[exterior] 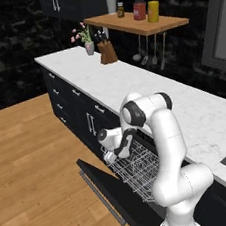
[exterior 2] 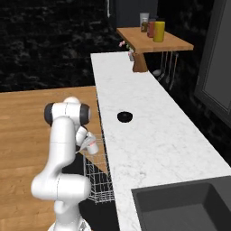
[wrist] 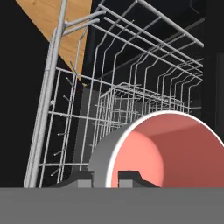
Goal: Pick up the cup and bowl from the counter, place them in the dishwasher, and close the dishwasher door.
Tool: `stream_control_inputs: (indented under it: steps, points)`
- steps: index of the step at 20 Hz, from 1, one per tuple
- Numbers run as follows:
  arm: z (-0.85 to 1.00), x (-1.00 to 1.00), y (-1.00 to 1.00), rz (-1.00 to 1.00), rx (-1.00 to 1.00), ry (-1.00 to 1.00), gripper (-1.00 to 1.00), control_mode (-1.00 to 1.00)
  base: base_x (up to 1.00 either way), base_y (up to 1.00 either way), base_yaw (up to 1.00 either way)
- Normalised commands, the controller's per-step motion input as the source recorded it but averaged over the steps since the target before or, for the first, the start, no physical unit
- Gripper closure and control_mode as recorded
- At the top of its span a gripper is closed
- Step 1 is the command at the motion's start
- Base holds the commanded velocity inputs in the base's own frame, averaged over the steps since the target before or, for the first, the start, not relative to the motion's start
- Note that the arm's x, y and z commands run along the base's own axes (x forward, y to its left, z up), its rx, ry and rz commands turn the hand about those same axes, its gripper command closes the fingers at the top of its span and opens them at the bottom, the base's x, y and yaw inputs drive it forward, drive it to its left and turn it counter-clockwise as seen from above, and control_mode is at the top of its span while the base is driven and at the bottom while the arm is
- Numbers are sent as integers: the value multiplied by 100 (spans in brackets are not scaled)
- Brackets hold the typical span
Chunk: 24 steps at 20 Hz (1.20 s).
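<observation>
My gripper point(exterior 2: 89, 145) is shut on the wall of the cup point(wrist: 166, 151), one fingertip point(wrist: 131, 176) inside the red interior and the other against the grey side. The cup point(exterior 2: 92, 148) is tipped on its side, low over the white wire rack point(exterior: 137, 169) of the dishwasher. The rack point(wrist: 131, 87) is pulled out over the dishwasher door point(exterior: 107, 186), which is partly open and sloping, its grey bar handle point(exterior: 98, 193) at the outer edge. The black bowl point(exterior 2: 124, 117) sits on the white counter point(exterior 2: 149, 135), apart from the arm. In the left base view the gripper point(exterior: 109, 157) hangs at the rack's far corner.
A wooden shelf point(exterior: 138, 23) at the back carries red and yellow jars point(exterior: 147, 10). A knife block point(exterior: 107, 52) and flower vase point(exterior: 89, 47) stand on the far counter. A dark sink point(exterior 2: 180, 207) lies at the near end. Wooden floor point(exterior: 35, 160) spreads left of the door.
</observation>
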Motion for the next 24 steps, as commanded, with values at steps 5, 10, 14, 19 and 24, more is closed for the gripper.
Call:
stream_control_inputs:
  steps: [5,10,14,19,24]
  points:
    - [-29,19,-3,0,0,0,100,-100,0,0,0]
    - [-32,24,-3,0,0,0,100,-100,0,0,0]
    - [-35,31,0,0,0,0,100,-100,0,0,0]
    - [-38,31,0,0,0,1,100,-100,0,0,0]
    - [-29,8,0,1,0,2,-100,-100,0,0,0]
